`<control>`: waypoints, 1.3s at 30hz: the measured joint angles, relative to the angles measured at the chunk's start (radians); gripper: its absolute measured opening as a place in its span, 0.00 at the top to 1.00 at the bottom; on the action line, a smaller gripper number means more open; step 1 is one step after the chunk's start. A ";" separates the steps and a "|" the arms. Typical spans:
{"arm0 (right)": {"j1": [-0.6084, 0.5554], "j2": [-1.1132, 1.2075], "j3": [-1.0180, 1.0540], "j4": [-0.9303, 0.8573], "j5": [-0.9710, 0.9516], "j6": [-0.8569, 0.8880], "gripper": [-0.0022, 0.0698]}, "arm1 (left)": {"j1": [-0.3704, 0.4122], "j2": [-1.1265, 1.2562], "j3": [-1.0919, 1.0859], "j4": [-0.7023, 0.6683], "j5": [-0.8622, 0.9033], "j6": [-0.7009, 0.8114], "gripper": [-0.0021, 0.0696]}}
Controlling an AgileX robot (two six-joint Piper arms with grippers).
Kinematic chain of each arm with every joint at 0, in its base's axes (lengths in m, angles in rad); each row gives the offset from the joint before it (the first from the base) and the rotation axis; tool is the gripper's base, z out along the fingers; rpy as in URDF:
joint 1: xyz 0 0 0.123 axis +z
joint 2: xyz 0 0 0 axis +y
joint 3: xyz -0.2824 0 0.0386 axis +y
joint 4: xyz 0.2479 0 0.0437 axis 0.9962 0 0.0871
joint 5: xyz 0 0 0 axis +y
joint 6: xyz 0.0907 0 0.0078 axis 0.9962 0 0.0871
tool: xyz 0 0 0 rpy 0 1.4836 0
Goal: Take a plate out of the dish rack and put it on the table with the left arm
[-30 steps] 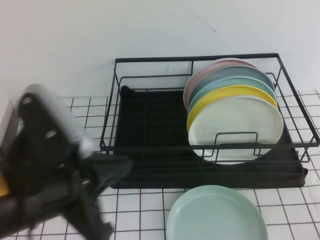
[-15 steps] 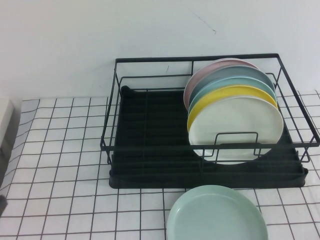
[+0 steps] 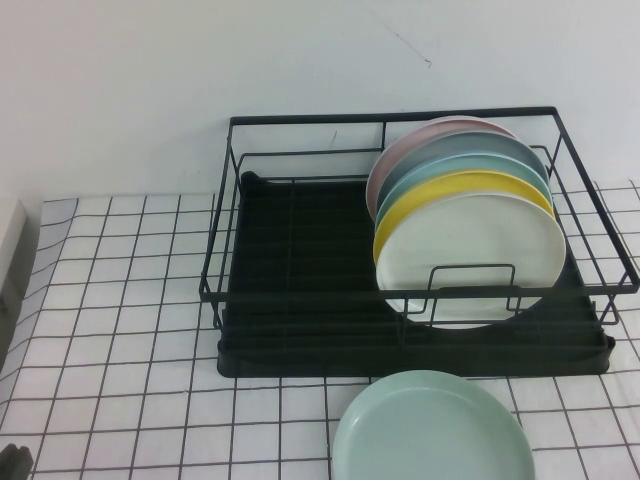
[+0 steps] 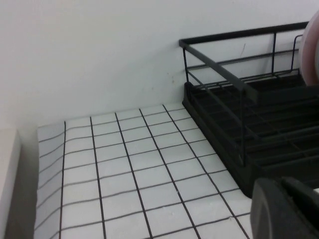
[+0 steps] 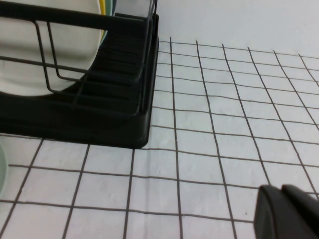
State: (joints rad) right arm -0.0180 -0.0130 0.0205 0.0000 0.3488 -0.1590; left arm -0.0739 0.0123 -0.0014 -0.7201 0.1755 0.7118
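The pale mint-green plate (image 3: 432,428) lies flat on the grid-cloth table (image 3: 120,300), just in front of the black dish rack (image 3: 300,290). No gripper touches it. My left gripper (image 4: 280,183) is shut and empty, low over the table to the left of the rack (image 4: 234,129). In the high view only a dark bit of the left arm (image 3: 12,462) shows, at the near left corner. My right gripper (image 5: 281,189) is shut and empty over the table to the right of the rack (image 5: 75,119). The plate's edge (image 5: 1,164) shows in the right wrist view.
Several plates stand upright in the rack's right half: a cream-white one (image 3: 470,255) in front, then a yellow one (image 3: 450,190), teal ones and a pink one (image 3: 420,140). The rack's left half holds nothing. A white wall stands behind.
My left arm has pulled back out of the high view toward the near left corner. The mint-green plate has stayed in place on the table.
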 joint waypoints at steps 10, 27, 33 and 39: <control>0.000 0.000 0.000 0.000 0.000 0.000 0.98 | 0.000 -0.023 0.024 0.260 0.010 -0.275 0.97; 0.000 0.000 0.000 0.000 0.000 0.000 0.98 | 0.000 -0.024 0.022 0.586 0.135 -0.654 0.97; 0.000 0.000 0.000 0.000 0.000 0.000 0.98 | 0.000 -0.024 0.020 0.597 0.139 -0.654 0.97; 0.000 0.000 0.000 0.000 0.000 0.000 0.98 | -0.017 -0.024 0.020 0.612 0.143 -0.654 0.97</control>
State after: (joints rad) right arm -0.0180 -0.0130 0.0205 0.0000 0.3488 -0.1590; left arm -0.0904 -0.0121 0.0188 -0.1084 0.3182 0.0579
